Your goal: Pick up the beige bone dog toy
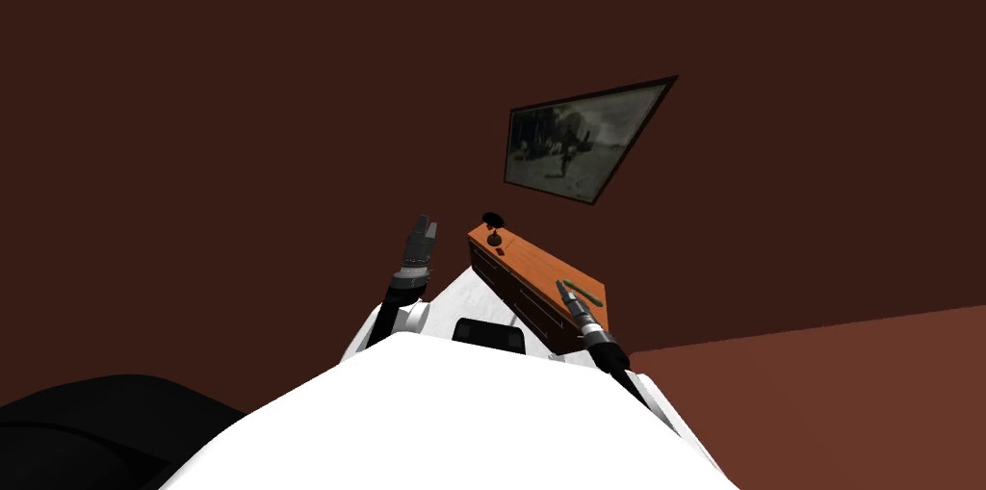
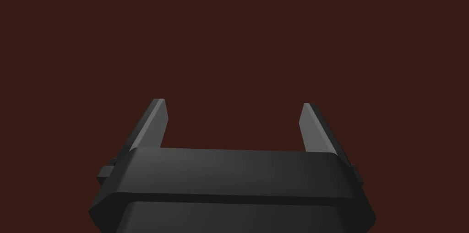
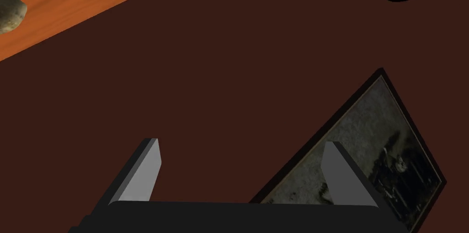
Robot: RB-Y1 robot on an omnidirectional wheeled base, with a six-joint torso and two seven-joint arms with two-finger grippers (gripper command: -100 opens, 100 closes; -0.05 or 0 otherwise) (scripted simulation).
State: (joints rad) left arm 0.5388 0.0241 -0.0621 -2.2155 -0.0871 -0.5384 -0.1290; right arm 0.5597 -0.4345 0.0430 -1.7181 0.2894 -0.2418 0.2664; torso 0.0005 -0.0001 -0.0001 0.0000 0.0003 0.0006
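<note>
Wooden dresser [image 1: 525,268] with an orange top and drawers on its front stands against a dark brown wall [image 1: 241,80], slanted across the head view. The bone toy [image 1: 583,289], olive-beige and long, lies flat on the dresser top near its right end, close to the back edge. Right hand [image 1: 562,290] hangs over that same right end, tip just beside the near end of the toy; cannot tell whether it touches. In the right wrist view its fingers [image 3: 143,170] are spread wide with nothing between them, pointing past the dresser at the wall. There, a rounded beige-grey end [image 3: 10,11] rests on the orange top, well off to the side of the fingers, not between them; it looks like one end of the toy. Small dark ornament [image 1: 495,229] stands at the far left corner of the dresser top, well apart from the toy. Framed dark picture [image 1: 583,140] hangs on the wall above the dresser, and it also sits behind the right hand's fingers in the wrist view. Left hand [image 1: 424,226] is raised off the left end of the dresser, not over it, facing the wall; its fingers [image 2: 150,125] are spread apart and hold nothing. Reddish-brown floor [image 1: 828,398] shows to the right of the dresser.
</note>
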